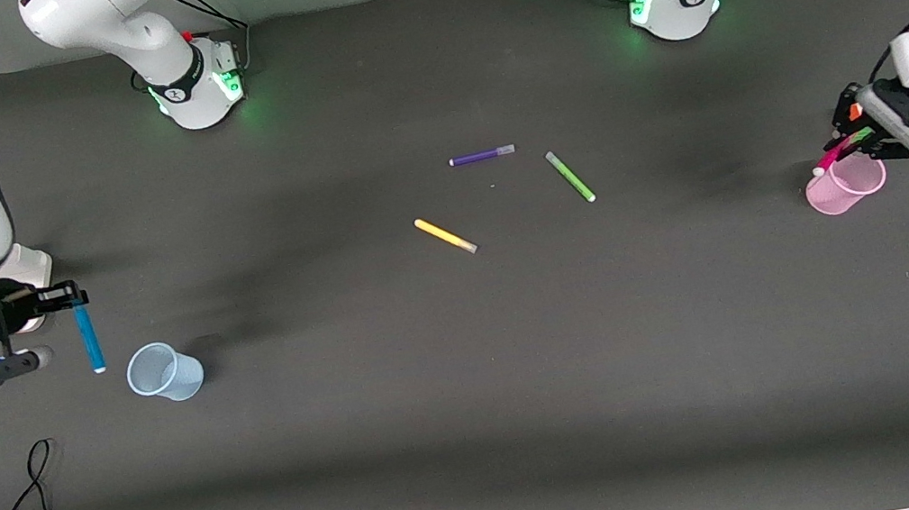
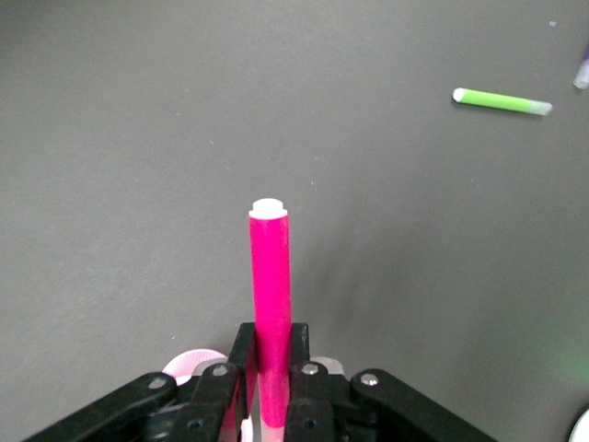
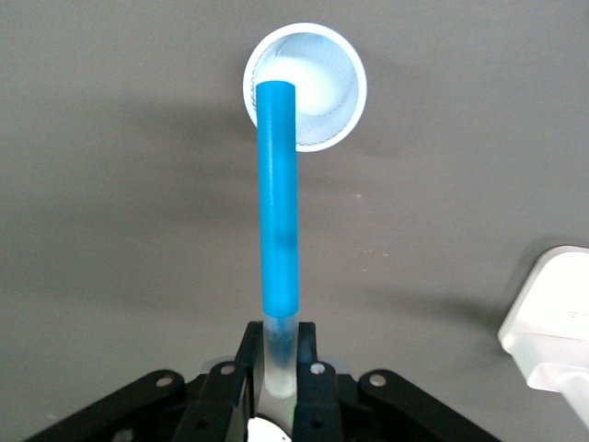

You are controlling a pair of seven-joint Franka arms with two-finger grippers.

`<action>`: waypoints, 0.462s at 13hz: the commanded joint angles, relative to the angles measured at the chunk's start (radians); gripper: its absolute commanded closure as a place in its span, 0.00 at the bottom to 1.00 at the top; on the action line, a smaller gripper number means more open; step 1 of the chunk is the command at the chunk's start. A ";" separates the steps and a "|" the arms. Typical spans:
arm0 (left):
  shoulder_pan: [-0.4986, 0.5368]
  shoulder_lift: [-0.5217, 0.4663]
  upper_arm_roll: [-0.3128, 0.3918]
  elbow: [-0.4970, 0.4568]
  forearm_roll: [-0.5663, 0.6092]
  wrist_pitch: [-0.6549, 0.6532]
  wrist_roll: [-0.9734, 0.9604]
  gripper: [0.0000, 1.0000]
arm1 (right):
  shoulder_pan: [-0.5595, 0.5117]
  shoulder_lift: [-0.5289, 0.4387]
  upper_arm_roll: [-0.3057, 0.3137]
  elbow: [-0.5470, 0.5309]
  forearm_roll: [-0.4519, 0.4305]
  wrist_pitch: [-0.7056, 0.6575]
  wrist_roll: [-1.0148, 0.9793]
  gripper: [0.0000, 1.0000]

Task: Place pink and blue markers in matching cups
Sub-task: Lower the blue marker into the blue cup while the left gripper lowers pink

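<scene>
While clamped by its cap in the right claw point(image 1: 65, 303), blue marker point(image 1: 90, 335) hangs beside blue cup point(image 1: 163, 372), not over it: could drop outside. Pink marker point(image 1: 836, 154), pinched in left claw point(image 1: 860, 136) over pink cup point(image 1: 846, 184), could clip the rim.

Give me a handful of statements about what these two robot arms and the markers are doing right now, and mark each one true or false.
1. The right gripper holds the blue marker. True.
2. The blue marker already stands inside the blue cup. False: it hangs in the gripper beside the cup.
3. The left gripper holds the pink marker at the pink cup. True.
4. The green marker sits in the pink cup. False: it lies flat on the table.
5. The yellow marker lies nearer the front camera than the purple marker. True.
</scene>
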 commanded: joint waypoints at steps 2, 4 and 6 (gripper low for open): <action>0.113 0.131 -0.012 0.014 -0.181 0.015 0.358 1.00 | -0.077 0.190 0.005 0.180 0.112 -0.130 -0.077 0.91; 0.126 0.161 -0.011 0.038 -0.234 0.009 0.474 1.00 | -0.095 0.252 0.006 0.232 0.155 -0.167 -0.088 0.91; 0.150 0.172 -0.012 0.052 -0.252 0.008 0.540 1.00 | -0.101 0.299 0.008 0.240 0.188 -0.168 -0.090 0.91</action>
